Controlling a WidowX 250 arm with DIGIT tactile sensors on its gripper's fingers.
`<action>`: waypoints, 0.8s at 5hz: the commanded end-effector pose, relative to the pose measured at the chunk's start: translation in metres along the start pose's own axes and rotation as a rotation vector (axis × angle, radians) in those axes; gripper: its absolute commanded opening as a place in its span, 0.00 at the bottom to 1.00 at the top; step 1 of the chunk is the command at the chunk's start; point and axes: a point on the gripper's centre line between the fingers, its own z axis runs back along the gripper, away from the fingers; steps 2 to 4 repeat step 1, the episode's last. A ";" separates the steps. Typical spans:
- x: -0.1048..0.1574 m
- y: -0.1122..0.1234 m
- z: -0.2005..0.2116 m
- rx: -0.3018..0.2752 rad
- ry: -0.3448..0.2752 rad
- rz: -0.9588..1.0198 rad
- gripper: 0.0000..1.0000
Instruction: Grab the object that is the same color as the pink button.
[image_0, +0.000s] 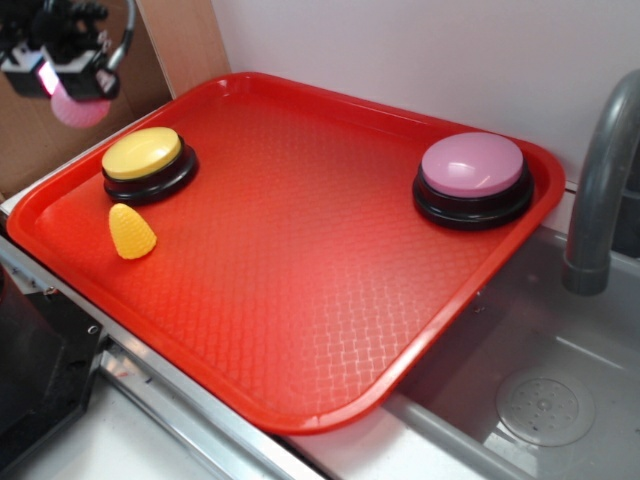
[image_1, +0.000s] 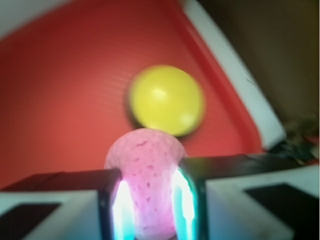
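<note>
While your gripper (image_0: 72, 92) sits high at the upper left of the exterior view, lifted off the tray and level with its far-left corner, its two fingers (image_1: 116, 205) are drawn in narrow around the small pink ball (image_1: 146, 182), and you can see in the wrist view that the ball fills the gap between them, pressed on both sides, with its rough speckled top bulging out past the fingertips. From the exterior camera the ball (image_0: 78, 108) shows as a pink blur just under the dark body of the gripper, clear of the tray surface and in front of the brown board behind it. Your red tray (image_0: 300, 300) holds three things. At its left end the yellow-topped button (image_0: 148, 160) stands on its black base, and just in front of it, close but not clearly touching, the yellow cone-shaped piece (image_0: 131, 232) lies on its side. At the far-right end, well apart from those two, the pink button (image_0: 472, 178) rests on its own black base near the tray's rim. In the wrist view the yellow button (image_1: 166, 99) appears as a blurred disc above the held ball, on the red floor of the tray (image_1: 60, 110). To the right of the tray you have a grey sink (image_0: 545, 400) with a grey faucet (image_0: 600, 190) rising beside it.
</note>
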 end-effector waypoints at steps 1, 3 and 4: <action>0.002 -0.044 0.013 -0.089 0.047 -0.167 0.00; 0.002 -0.044 0.013 -0.089 0.047 -0.167 0.00; 0.002 -0.044 0.013 -0.089 0.047 -0.167 0.00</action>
